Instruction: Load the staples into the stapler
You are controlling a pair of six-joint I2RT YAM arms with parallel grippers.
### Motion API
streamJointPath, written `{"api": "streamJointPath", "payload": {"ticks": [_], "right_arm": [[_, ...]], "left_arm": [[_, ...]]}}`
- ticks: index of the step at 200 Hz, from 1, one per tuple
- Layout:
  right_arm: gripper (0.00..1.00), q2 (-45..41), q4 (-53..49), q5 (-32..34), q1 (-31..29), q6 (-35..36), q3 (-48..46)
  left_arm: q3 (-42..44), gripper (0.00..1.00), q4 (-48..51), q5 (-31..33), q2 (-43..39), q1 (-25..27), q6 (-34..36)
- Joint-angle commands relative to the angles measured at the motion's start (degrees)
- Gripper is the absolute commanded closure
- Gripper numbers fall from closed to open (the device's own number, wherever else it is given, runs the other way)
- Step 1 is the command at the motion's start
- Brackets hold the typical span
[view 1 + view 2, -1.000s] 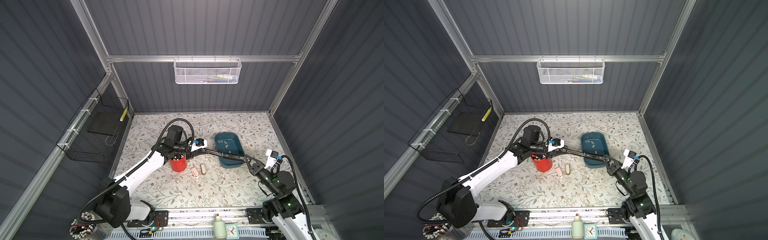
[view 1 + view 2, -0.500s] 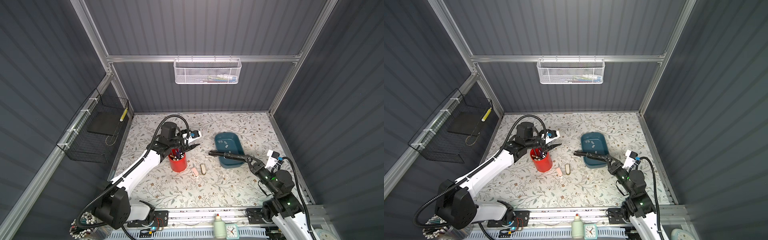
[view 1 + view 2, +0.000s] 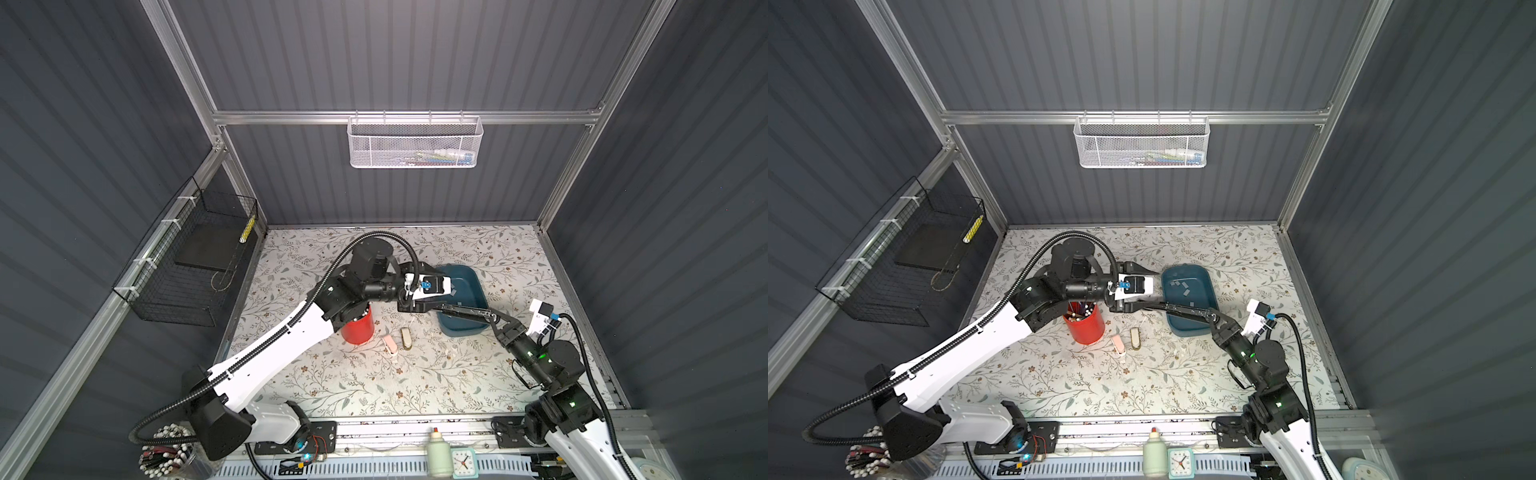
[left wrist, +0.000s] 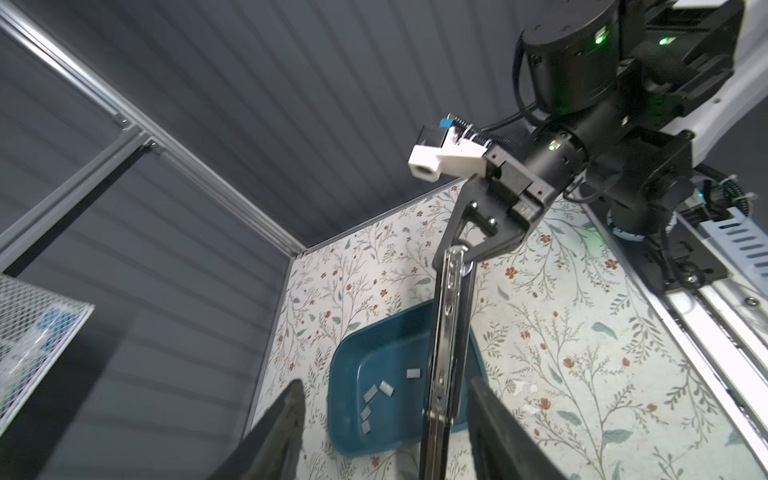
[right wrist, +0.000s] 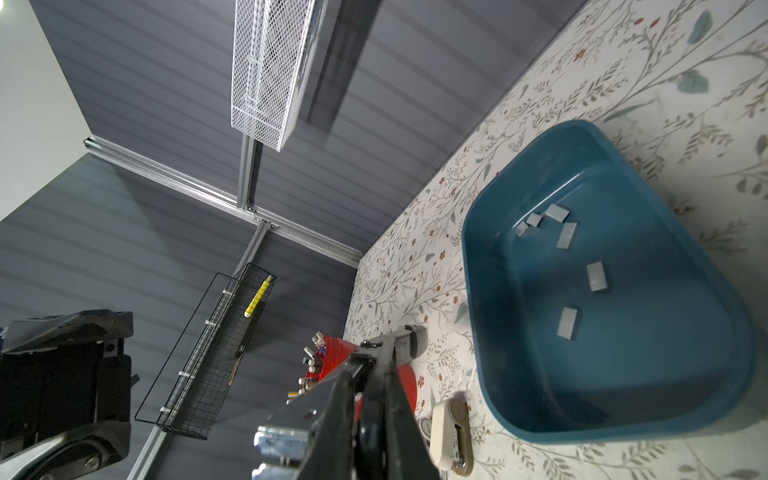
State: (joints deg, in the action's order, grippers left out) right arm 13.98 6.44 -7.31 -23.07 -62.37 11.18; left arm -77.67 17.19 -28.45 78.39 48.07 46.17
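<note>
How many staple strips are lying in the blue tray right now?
6 staple strips, all loose inside the blue tray: four clustered near one end, one near the middle, one beyond it. None seems hidden in the right wrist view.

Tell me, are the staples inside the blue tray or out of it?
Inside: several small grey staples lie loose on the floor of the blue tray, as both wrist views show.

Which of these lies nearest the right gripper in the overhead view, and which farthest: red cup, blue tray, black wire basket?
Judged from the right gripper, shut on the stapler, in a top view:
1. blue tray, right beside it, toward the back.
2. red cup, farther left on the table.
3. black wire basket, on the left wall.
</note>
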Motion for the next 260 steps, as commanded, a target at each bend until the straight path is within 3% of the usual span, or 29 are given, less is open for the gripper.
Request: {"api": "streamJointPath", "payload": {"ticks": [1,30,86,134,195,231,260], "right_arm": [[1.0,-1.1,7.4,6.3,-5.5,-1.1,0.2],[1.0,-1.4,7.7,12.2,-10.7,0.8,-0.3],[1.0,-1.4,8.9,15.2,-11.8,1.3,-2.1],[1.0,-0.7,11.4,15.2,-11.8,1.0,-3.3],[1.0,1.7,14.6,14.8,-11.9,0.4,-4.2],[1.0,3.2,16.4,14.6,-12.1,-0.2,-4.8],[1.0,3.5,16.6,14.7,-12.3,-0.3,-4.9]], "left_arm": [[-0.3,0.37,3.2,0.0,2.8,0.7,2.0],[0.0,0.36,2.5,0.4,7.7,2.2,2.2],[-0.9,0.33,4.8,2.4,14.4,3.2,5.0],[-1.6,0.32,5.5,4.9,18.5,3.2,6.2],[-5.1,0.37,3.4,1.6,22.4,3.4,5.0],[-6.4,0.47,2.5,1.3,24.0,3.6,4.1],[-7.8,0.69,3.8,0.9,25.1,3.7,4.3]]}}
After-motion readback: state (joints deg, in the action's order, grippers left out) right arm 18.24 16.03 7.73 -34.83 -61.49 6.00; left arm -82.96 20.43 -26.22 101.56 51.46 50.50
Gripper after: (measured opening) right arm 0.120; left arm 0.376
